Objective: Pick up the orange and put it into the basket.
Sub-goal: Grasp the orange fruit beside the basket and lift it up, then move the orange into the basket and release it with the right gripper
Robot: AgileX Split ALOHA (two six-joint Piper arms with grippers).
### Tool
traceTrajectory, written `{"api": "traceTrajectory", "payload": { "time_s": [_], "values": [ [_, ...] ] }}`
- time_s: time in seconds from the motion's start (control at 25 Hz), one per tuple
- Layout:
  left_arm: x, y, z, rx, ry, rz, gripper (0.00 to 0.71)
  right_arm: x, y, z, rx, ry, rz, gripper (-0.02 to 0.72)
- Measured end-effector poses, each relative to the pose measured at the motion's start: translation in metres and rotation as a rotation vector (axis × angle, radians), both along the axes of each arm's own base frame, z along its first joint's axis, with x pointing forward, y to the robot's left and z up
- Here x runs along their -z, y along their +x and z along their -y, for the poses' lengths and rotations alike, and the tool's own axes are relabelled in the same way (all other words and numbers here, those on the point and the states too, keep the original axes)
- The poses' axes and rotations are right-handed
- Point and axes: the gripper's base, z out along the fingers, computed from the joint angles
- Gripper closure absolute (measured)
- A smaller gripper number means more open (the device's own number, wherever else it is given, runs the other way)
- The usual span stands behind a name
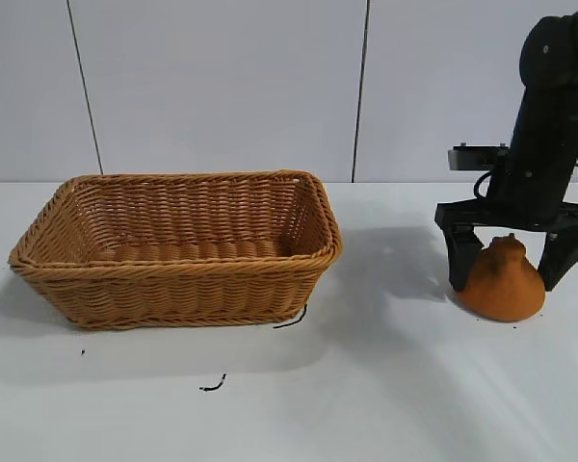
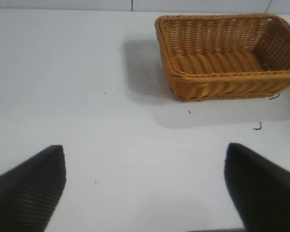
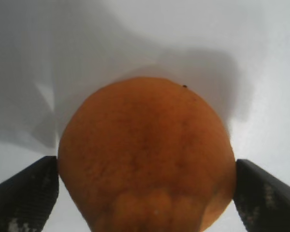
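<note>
Right gripper (image 1: 512, 266) is down over the orange (image 1: 502, 282), which sits on the desk (image 1: 385, 385) w/ knob up. Fingers spread, one each side, not clamped yet imo. Basket (image 1: 178, 248) is well off toward the left arm's side. Left gripper (image 2: 145, 186) parked, fingers spread, holding nothing.

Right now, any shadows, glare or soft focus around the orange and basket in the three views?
Exterior view: no glare, soft shadows lie under the basket and between it and the orange, which the right gripper straddles. Left wrist view: the basket throws a pale shadow; the left gripper fingertips look blurred. Right wrist view: the orange fills the frame, slightly soft, its shadow beyond it.
</note>
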Motion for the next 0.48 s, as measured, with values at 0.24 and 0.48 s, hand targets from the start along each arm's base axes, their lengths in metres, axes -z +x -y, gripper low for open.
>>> {"api": "traceTrajectory", "payload": {
  "time_s": [0.24, 0.48],
  "values": [
    [0.0, 0.0, 0.0, 0.0, 0.0, -0.002, 0.071, -0.064, 0.009, -0.001, -0.019, 0.008, 0.099, 0.543],
    [0.0, 0.0, 0.0, 0.0, 0.0, -0.001, 0.071, -0.146, 0.017, -0.002, -0.024, 0.021, 0.282, 0.543]
  ]
}}
